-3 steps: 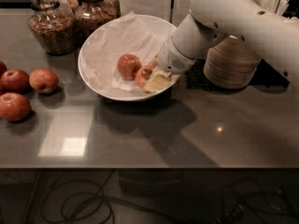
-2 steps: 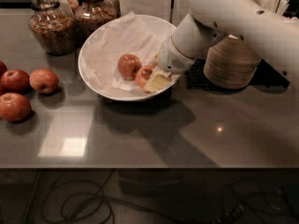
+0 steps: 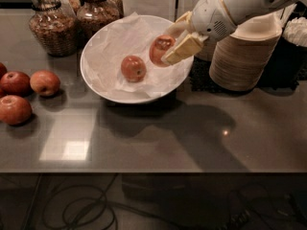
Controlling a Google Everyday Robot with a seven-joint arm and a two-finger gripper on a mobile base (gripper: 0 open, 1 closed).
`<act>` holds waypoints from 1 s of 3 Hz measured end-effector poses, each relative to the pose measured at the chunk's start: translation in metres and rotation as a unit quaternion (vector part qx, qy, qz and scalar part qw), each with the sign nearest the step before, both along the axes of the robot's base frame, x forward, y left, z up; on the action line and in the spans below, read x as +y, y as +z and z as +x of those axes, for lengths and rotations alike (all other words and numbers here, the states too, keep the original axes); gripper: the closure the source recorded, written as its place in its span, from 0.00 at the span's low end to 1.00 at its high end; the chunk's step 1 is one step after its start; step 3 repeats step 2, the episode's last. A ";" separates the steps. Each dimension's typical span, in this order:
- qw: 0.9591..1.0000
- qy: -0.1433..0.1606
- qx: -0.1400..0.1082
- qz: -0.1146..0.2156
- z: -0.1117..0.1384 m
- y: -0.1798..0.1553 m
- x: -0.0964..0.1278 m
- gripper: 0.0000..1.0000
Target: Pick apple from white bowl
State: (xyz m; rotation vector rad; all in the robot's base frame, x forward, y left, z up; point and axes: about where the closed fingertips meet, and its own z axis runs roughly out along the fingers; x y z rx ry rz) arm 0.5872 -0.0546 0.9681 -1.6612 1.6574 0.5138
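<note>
Occlusions and crops, back half of the worktop.
Gripper (image 3: 168, 46) over the white bowl (image 3: 96, 75) near the back edge clamps the apple (image 3: 158, 49); its fingers (image 3: 184, 49) cover the apple's right side and the bowl's back-right rim. Arm (image 3: 240, 4) is cut by the top edge and hides the top of the stacked bowls (image 3: 240, 61). Jars (image 3: 50, 28) cropped at top; one red apple (image 3: 2, 71) cropped at the left edge.

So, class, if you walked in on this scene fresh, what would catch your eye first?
First the white arm reaching in from the upper right, its gripper shut on a small blotched apple held over the white bowl. Next, a second apple lying on the paper inside that bowl, and the red apples grouped at the table's left edge.
</note>
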 end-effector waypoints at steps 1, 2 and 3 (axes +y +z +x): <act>0.998 0.010 -0.028 0.059 0.004 0.050 -0.013 1.00; 0.996 0.020 -0.038 0.083 -0.001 0.067 -0.013 1.00; 0.996 0.020 -0.038 0.083 -0.001 0.067 -0.013 1.00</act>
